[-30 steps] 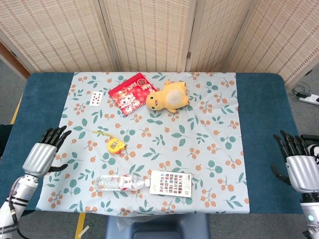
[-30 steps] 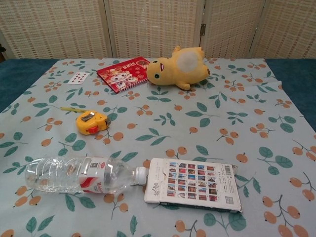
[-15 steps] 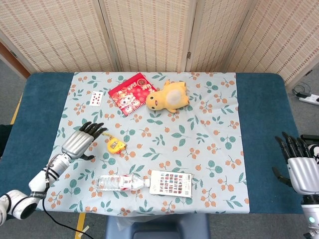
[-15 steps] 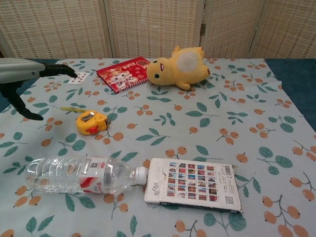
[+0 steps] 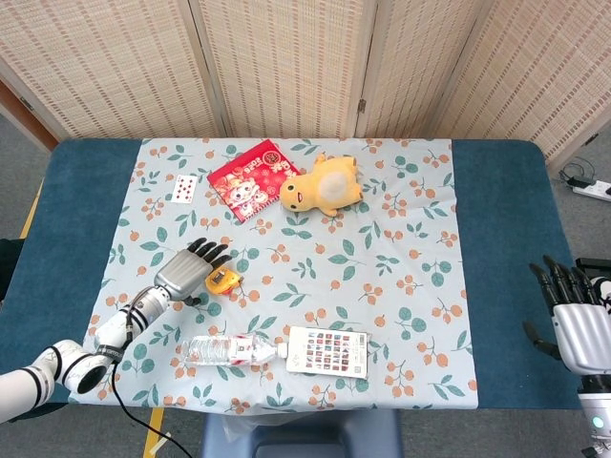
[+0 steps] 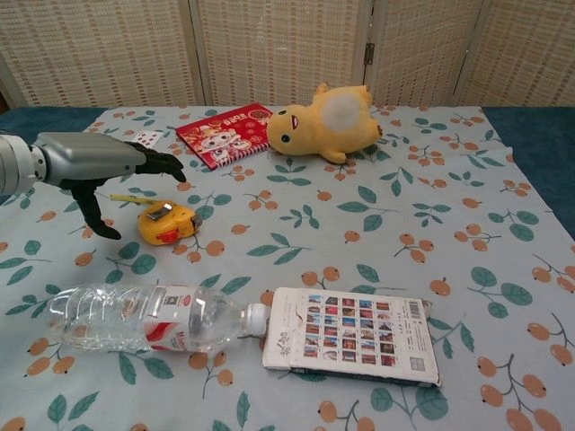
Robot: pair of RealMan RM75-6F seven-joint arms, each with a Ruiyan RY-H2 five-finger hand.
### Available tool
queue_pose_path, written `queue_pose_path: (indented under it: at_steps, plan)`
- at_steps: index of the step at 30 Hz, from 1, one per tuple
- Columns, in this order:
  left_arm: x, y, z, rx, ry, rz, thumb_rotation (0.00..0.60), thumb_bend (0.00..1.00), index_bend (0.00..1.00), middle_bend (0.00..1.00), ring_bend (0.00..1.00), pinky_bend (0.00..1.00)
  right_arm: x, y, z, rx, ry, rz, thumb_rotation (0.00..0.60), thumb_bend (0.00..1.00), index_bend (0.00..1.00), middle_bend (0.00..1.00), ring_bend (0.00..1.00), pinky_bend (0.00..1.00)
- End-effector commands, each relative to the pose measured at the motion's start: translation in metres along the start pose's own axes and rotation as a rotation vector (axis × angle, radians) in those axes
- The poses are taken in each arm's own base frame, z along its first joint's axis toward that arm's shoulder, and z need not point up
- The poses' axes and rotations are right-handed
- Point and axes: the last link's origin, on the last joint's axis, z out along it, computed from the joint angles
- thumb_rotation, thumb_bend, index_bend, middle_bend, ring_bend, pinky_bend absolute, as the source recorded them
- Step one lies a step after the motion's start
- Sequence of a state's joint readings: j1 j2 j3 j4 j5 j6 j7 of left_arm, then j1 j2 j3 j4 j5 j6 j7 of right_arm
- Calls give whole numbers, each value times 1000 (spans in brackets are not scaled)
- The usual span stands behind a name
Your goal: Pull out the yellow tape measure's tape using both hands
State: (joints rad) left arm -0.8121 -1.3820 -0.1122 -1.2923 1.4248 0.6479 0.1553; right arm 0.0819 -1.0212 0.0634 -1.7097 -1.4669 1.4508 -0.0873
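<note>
The yellow tape measure (image 5: 221, 280) (image 6: 168, 223) lies on the patterned cloth, left of centre, with a short yellow strip of tape (image 6: 130, 197) sticking out toward the far left. My left hand (image 5: 185, 269) (image 6: 103, 169) hovers just left of it and above it, fingers spread, holding nothing; its dark fingertips reach over the case. My right hand (image 5: 577, 322) stays at the table's right edge, fingers apart and empty; the chest view does not show it.
A clear water bottle (image 6: 148, 318) lies on its side in front of the tape measure, its cap against a printed card box (image 6: 350, 335). A yellow plush toy (image 5: 322, 185), a red calendar (image 5: 251, 178) and a playing card (image 5: 184, 187) lie farther back.
My left hand has swung in from the table's left edge across the cloth to just beside the tape measure. The right hand has sunk slightly. No object has moved.
</note>
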Motion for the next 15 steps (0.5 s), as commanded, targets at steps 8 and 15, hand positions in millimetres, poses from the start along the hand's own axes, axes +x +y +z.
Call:
queue_pose_path:
  at_steps: [8,15]
  plan:
    - [-6,6,20,18,-57,13,600,288,165,82,85,0,-2,0,0,-5,0,4,600,360,0,0,0,0]
    - [-8,7,24,33,-77,21,600,288,194,131,120,0,-3,2,-1,-10,-3,8,600,360,0,0,0,0]
